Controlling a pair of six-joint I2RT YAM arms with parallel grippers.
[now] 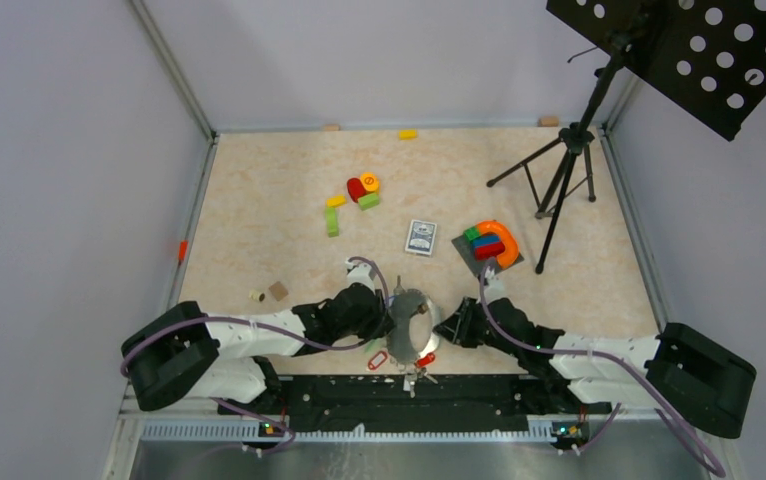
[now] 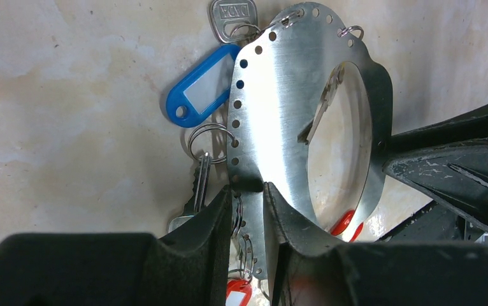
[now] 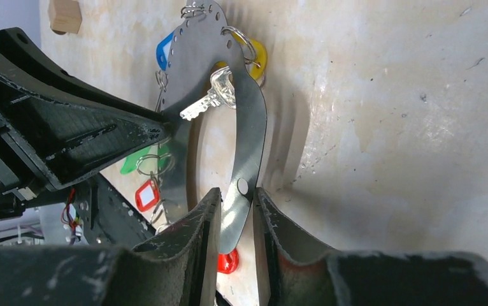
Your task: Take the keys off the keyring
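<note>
The keyring [image 1: 409,312] is a flat grey metal loop with a row of holes, held tilted between both grippers near the table's front edge. My left gripper [image 1: 391,318] is shut on its perforated edge [image 2: 279,108]; its fingers [image 2: 209,217] clamp the plate. My right gripper [image 1: 437,325] is part open around the loop's riveted end [image 3: 248,127]. Keys hang from small split rings: a blue tag [image 2: 202,86] with a silver key [image 2: 232,16], a red tag [image 2: 238,294], a yellow tag [image 3: 258,54], a key [image 3: 211,95], a green tag [image 3: 136,162], and a red tag [image 3: 146,194].
A playing-card box [image 1: 420,237] lies mid-table. An orange arch block [image 1: 501,240] with coloured blocks sits on a grey mat to the right. More toy blocks [image 1: 362,190] lie further back. A black tripod [image 1: 559,170] stands at back right. Small wooden pieces [image 1: 278,290] lie left.
</note>
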